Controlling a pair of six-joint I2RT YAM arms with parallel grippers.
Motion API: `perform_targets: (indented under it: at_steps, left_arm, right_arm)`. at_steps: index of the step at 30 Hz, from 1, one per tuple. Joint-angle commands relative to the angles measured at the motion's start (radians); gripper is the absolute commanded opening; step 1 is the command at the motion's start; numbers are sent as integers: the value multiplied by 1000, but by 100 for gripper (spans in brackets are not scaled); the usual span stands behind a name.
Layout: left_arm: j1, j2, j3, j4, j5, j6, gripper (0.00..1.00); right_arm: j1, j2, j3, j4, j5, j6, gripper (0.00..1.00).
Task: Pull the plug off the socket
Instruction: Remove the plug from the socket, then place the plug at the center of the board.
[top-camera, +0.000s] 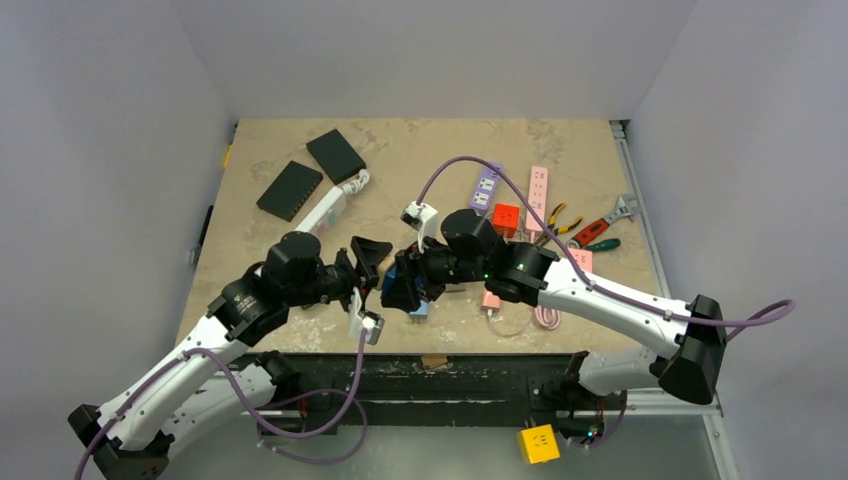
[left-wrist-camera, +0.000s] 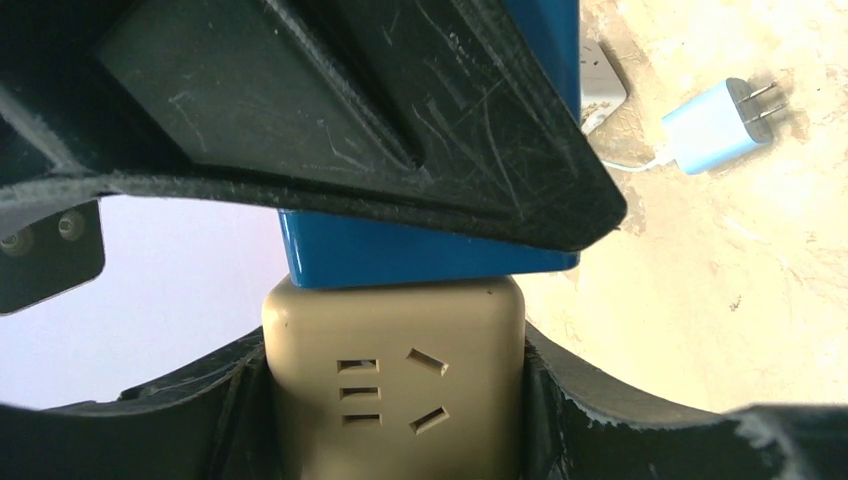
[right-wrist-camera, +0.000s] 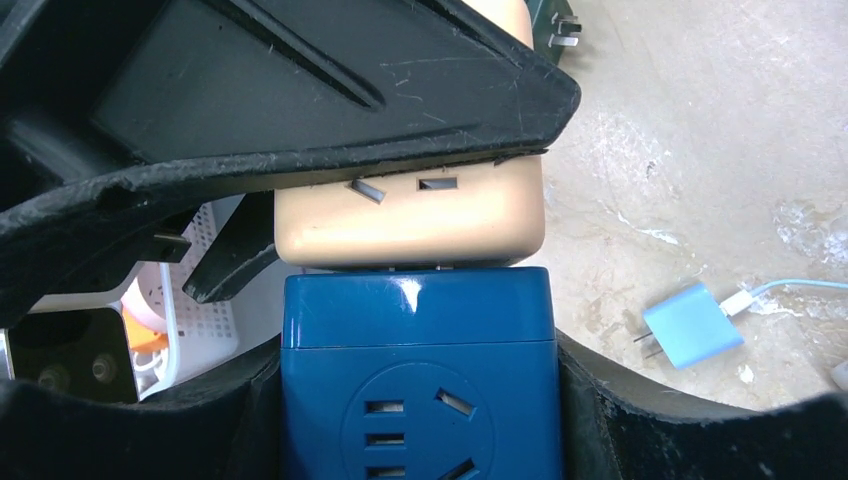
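Blue block (right-wrist-camera: 415, 400): a shiny dark blue cube with plug holes in a round face, held over the table (right-wrist-camera: 700, 150), in the middle near the front edge
Tan block (left-wrist-camera: 395, 390): a pale brown cube with plug holes on its side, plugged onto one face of the blue block; the two touch, with only a thin line between them
Left gripper (left-wrist-camera: 420, 330): its two black fingers pinch the tan block, right next to the blue block
Right gripper (right-wrist-camera: 430, 330): its two black fingers pinch the blue block, one on each side
Arms: both reach in to the blue block, the left arm from its left and the right arm from its right, so the grippers meet nose to nose
Light blue charger (left-wrist-camera: 715, 125): lies flat on the table just beside the blue block, on the near side, with two metal pins and a thin cord
Red block (top-camera: 506, 215): behind the blue block and to its right
Purple power strip (top-camera: 486, 187): behind the blue block, past the red block
Pink power strip (top-camera: 538, 190): behind the blue block, further right than the purple one
Pliers (top-camera: 560, 218): well to the right of the blue block
Wrench (top-camera: 618, 212): further right again
Black box (top-camera: 290, 190): well behind the blue block and to its left
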Motion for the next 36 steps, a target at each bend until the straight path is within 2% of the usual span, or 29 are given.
perform_targets:
  at_steps: [1, 14, 19, 22, 25, 28, 30, 36]
  left_arm:
    - [91, -6, -24, -82, -327, 87, 0]
    - [173, 57, -114, 65, -428, 158, 0]
    - [175, 97, -137, 72, -418, 112, 0]
    - [167, 153, -86, -3, -394, -36, 0]
    - [159, 284, 60, -139, -384, -238, 0]
    - [155, 454, 246, -273, -338, -449, 0]
    - [149, 548, 317, -320, -329, -554, 0]
    - [149, 728, 373, -337, -265, -765, 0]
  right_arm:
    - [0, -125, -27, -191, -95, 63, 0]
    - [0, -154, -35, -235, -93, 56, 0]
    - [-38, -148, -39, -239, -71, 44, 0]
    - [-135, -153, -39, -230, -66, 17, 0]
    - [-213, -136, -43, -227, -15, -4, 0]
    - [-248, -101, -44, -212, 68, -7, 0]
    - [-260, -76, -47, -197, 111, -2, 0]
    - [-290, -31, -64, -169, 198, 12, 0]
